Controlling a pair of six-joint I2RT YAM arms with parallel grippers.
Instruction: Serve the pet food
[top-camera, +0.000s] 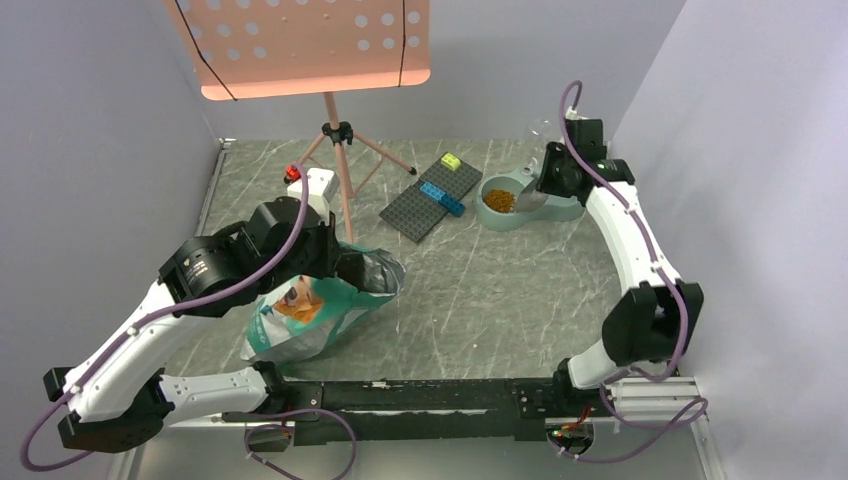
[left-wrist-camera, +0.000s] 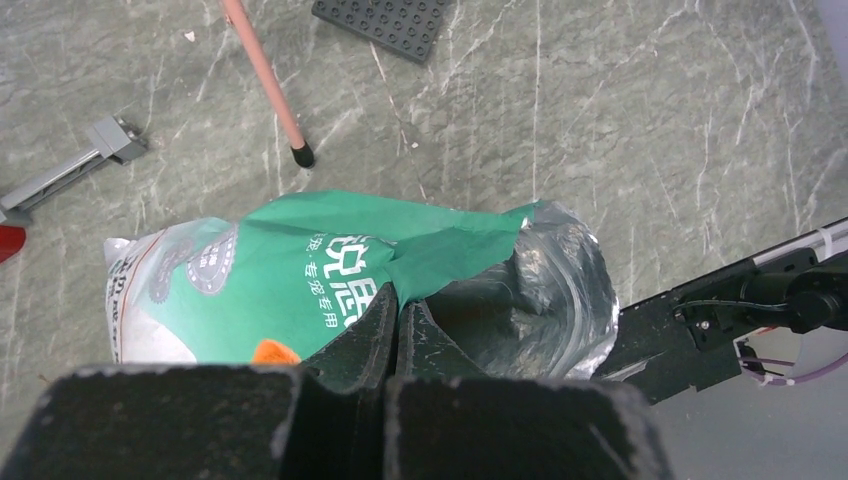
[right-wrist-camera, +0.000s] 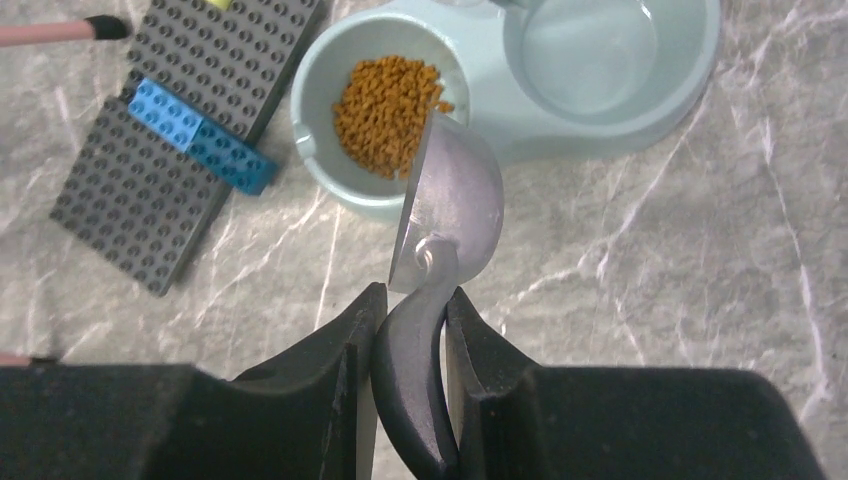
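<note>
We saw R gripper (right-wrist-camera: 410, 300) clamping scoop (right-wrist-camera: 450, 200) tipped over kibble (right-wrist-camera: 388, 112) in bowl (right-wrist-camera: 318, 95) — L gripper (left-wrist-camera: 398, 310) pinching bag (left-wrist-camera: 300, 260) rim.

Your left gripper (left-wrist-camera: 398, 312) is pinching the rim of the green bag (left-wrist-camera: 290, 265), jaws closed, the bag held up, silver-lined mouth gaping, over the marbled bench (left-wrist-camera: 650, 120).
</note>
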